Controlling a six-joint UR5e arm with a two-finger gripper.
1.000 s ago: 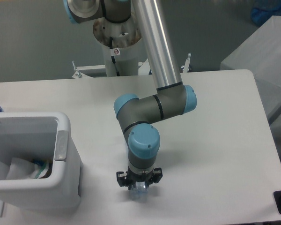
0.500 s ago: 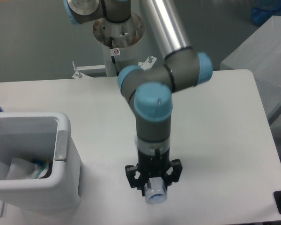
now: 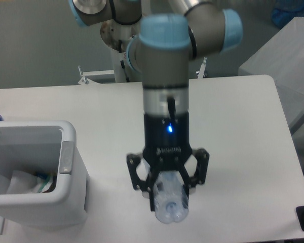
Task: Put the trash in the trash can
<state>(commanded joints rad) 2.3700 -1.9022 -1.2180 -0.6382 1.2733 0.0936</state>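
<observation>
Your arm (image 3: 164, 66) slants down over the white counter (image 3: 243, 131), close to the camera. The trash can (image 3: 66, 167) sits at the near left, wrapper (image 3: 40, 183) inside. Your jaws (image 3: 168, 178) clamp the clear bottle (image 3: 170, 200), held above the counter.

We see a clear, glossy plastic bottle (image 3: 170, 200) with a crumpled surface, held by the matt black gripper (image 3: 168, 187). The arm (image 3: 164, 66) above it shows smooth grey metal with satin pale-blue plastic caps. The trash can (image 3: 66, 192) is smooth white plastic with a grey tab. The desk (image 3: 243, 142) is matt white and even.
</observation>
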